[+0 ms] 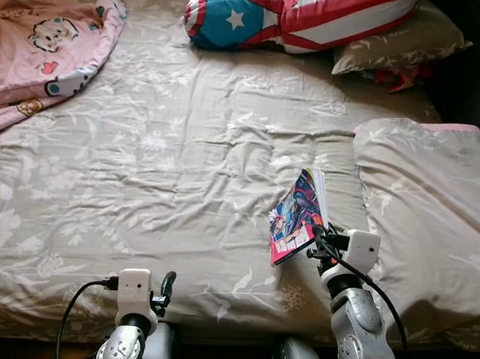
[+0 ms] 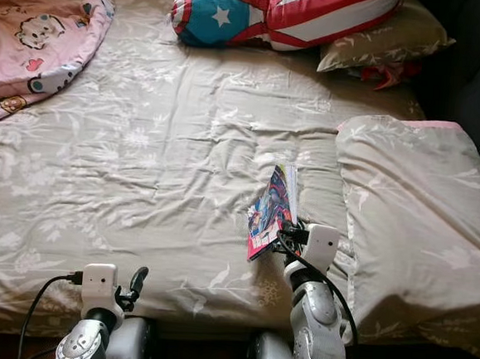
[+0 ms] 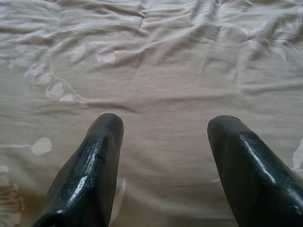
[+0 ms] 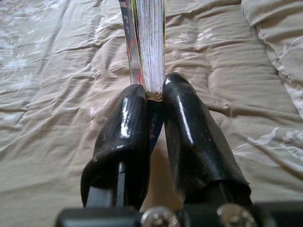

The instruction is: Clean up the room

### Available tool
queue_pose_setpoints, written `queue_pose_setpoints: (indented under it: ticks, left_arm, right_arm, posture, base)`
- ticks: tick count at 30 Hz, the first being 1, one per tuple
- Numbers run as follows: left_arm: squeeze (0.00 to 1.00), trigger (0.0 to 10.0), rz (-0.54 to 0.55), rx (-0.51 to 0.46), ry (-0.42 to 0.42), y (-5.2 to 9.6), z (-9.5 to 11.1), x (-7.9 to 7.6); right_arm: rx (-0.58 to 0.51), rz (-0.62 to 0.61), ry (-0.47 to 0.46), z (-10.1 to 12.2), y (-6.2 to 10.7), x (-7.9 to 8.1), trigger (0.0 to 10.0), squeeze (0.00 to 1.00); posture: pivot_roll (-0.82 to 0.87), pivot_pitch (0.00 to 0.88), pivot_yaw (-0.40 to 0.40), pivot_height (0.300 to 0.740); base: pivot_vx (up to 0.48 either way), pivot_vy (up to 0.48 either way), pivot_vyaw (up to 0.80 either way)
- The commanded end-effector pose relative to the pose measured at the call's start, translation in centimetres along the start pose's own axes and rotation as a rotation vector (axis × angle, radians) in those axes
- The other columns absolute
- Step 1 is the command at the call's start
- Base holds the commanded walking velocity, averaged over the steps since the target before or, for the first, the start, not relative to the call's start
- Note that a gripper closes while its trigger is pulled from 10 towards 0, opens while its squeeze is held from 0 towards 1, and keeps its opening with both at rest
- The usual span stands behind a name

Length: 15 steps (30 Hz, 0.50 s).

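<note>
Comic book (image 1: 297, 217): one, thin, glossy red-blue cover, held on edge above bed (image 1: 185, 142), beside folded duvet (image 1: 429, 211). Right gripper (image 4: 154, 97) jaws pinching its lower edge. Left gripper (image 3: 163, 137) jaws spread over sheet. Three pillows at head.

Book (image 1: 298, 217) mid-right on bed (image 1: 166, 165), pillows (image 1: 319, 19) behind, blanket (image 1: 43, 39) far left, duvet (image 1: 433, 211) right

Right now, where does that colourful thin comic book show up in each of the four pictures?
Left eye view: colourful thin comic book, right of centre, pinched by the right gripper.
Right eye view: lower middle.
Left wrist view: open left gripper over beige floral bedsheet.
Right wrist view: book edge-on between the fingers.
Shared landmark: the bedsheet.
</note>
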<state>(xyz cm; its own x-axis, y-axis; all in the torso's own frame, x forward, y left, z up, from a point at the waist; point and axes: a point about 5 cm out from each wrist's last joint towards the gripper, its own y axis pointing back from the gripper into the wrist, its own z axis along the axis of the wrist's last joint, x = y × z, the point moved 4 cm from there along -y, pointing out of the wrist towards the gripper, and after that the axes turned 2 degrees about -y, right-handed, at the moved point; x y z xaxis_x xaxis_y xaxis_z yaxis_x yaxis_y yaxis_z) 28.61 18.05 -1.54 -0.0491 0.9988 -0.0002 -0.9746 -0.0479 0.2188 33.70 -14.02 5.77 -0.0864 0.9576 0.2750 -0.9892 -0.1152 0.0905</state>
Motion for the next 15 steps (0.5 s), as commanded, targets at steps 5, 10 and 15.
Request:
queue_pose_setpoints:
  ticks: [5, 10, 15]
  left_arm:
    - [0.0, 10.0, 0.01, 0.048, 0.0, 0.68, -1.23, 0.14]
    - [0.0, 10.0, 0.01, 0.048, 0.0, 0.68, -1.23, 0.14]
    - [0.0, 10.0, 0.01, 0.048, 0.0, 0.68, -1.23, 0.14]
  right_arm:
    - [-0.02, 0.014, -0.012, 0.35, 0.0, 0.07, 10.0, 0.0]
    - [-0.02, 0.014, -0.012, 0.35, 0.0, 0.07, 10.0, 0.0]
    - [-0.02, 0.014, -0.012, 0.35, 0.0, 0.07, 10.0, 0.0]
  posture:
    - [-0.04, 0.204, -0.043, 0.635]
    - [-0.04, 0.204, -0.043, 0.635]
    - [-0.04, 0.204, -0.043, 0.635]
  base:
    - [0.0, 0.0, 0.0]
    - [0.0, 0.0, 0.0]
    - [0.0, 0.0, 0.0]
